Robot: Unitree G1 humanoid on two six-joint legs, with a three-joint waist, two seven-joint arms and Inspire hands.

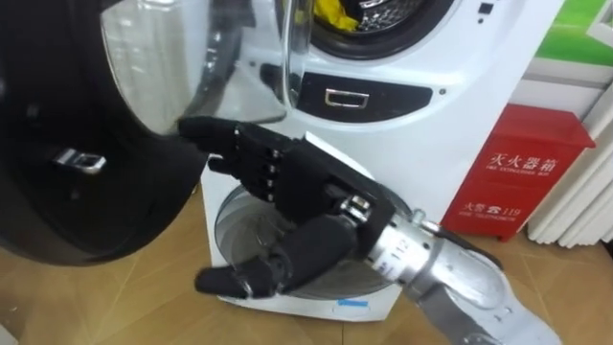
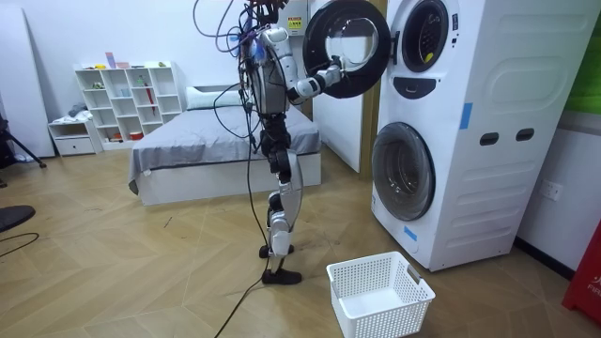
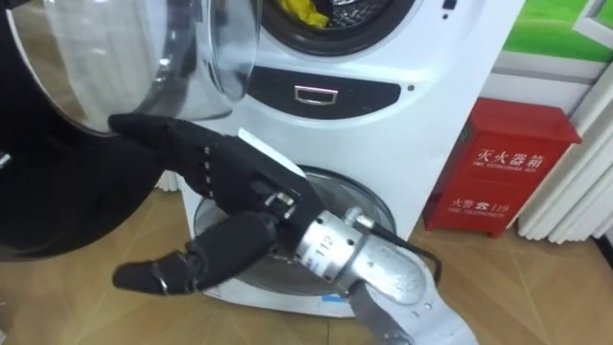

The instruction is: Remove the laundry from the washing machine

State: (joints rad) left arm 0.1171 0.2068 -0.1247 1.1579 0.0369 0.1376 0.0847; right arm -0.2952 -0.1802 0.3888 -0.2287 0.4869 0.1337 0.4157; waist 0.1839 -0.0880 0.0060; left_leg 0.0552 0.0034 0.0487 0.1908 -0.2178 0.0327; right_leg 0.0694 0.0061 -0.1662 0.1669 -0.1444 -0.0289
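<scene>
A yellow cloth (image 1: 335,11) (image 3: 299,10) lies in the drum of the upper washing machine (image 2: 424,36), at the top edge of the eye views. Its round door (image 1: 86,192) (image 2: 346,47) stands swung open to the left, with a black rim and a glass bowl (image 1: 172,57). My right hand (image 1: 287,182) (image 3: 230,172) (image 2: 331,75) is open below the drum's mouth, fingers straight and pointing left at the door's lower inner edge, thumb spread beneath. It holds nothing. I cannot tell whether the fingertips touch the door.
I stand upright before two stacked white machines; the lower one's door (image 1: 249,230) is closed. A white basket (image 2: 380,293) sits on the wooden floor in front of them. A red box (image 1: 522,172) and a white curtain are at the right.
</scene>
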